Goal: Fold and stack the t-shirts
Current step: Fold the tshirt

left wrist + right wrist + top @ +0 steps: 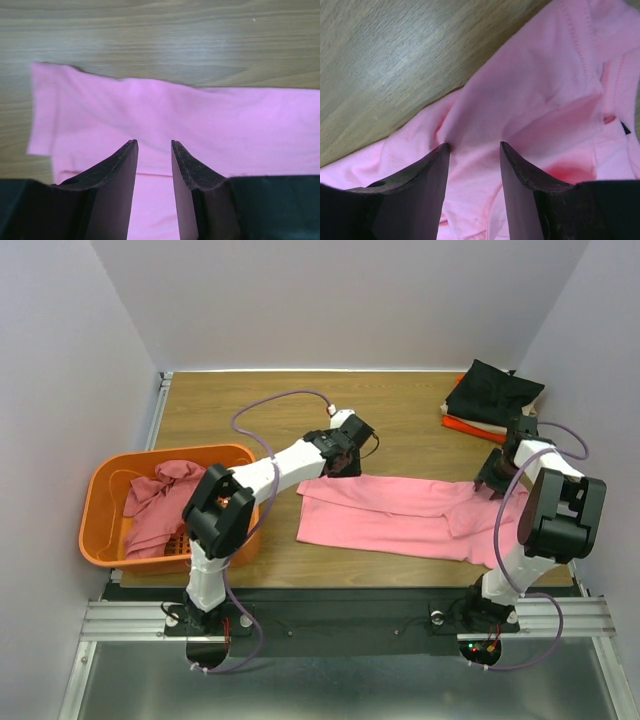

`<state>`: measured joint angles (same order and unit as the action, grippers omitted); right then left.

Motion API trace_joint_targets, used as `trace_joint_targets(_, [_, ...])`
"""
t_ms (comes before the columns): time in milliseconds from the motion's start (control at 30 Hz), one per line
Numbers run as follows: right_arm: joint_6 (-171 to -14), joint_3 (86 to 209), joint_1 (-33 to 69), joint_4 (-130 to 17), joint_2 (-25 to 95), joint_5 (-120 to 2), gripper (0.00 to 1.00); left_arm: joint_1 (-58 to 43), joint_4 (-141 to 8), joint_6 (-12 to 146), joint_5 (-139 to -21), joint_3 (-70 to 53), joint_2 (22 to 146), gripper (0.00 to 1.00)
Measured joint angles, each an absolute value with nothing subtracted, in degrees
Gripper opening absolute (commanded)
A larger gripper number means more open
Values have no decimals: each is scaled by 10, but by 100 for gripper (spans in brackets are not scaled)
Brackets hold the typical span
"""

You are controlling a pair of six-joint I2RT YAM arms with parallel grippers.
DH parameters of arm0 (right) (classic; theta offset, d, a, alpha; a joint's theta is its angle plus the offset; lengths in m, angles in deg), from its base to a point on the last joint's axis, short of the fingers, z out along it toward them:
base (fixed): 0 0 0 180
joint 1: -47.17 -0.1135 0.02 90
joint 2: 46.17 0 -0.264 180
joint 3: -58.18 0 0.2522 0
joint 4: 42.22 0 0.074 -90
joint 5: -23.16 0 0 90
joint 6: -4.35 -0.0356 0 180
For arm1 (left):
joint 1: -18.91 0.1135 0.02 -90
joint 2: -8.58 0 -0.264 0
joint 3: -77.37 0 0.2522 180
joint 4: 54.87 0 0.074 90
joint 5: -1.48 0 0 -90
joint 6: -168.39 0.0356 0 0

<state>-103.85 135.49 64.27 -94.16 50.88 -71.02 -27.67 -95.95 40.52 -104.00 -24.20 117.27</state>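
Left gripper (153,142) and right gripper (474,144) hang open and empty over the light pink t-shirt (390,515).
For a clean fold, it seems best that both pinch the same edge and lift evenly.

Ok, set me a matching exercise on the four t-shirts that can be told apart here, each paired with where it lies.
Things:
1. light pink t-shirt
2. rose t-shirt
3. black t-shirt
4. red-orange t-shirt

Places:
A. under the black one, at the far right
B. in the orange basket
C. laid out across the middle of the table
D. topmost of the folded ones, at the far right

Pairs: 1-C, 2-B, 3-D, 4-A.
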Motion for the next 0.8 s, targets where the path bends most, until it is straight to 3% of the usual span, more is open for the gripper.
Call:
trace_joint_targets(233, [-1039, 1355, 627, -937, 523, -711, 51, -275, -926, 389, -957, -202, 1248, 45])
trace_joint_targets(500, [-1042, 1361, 609, -932, 545, -718, 51, -253, -868, 371, -908, -148, 1226, 44])
trace_joint_targets(800, [-1064, 1402, 567, -931, 567, -710, 51, -164, -849, 374, -889, -135, 1219, 44])
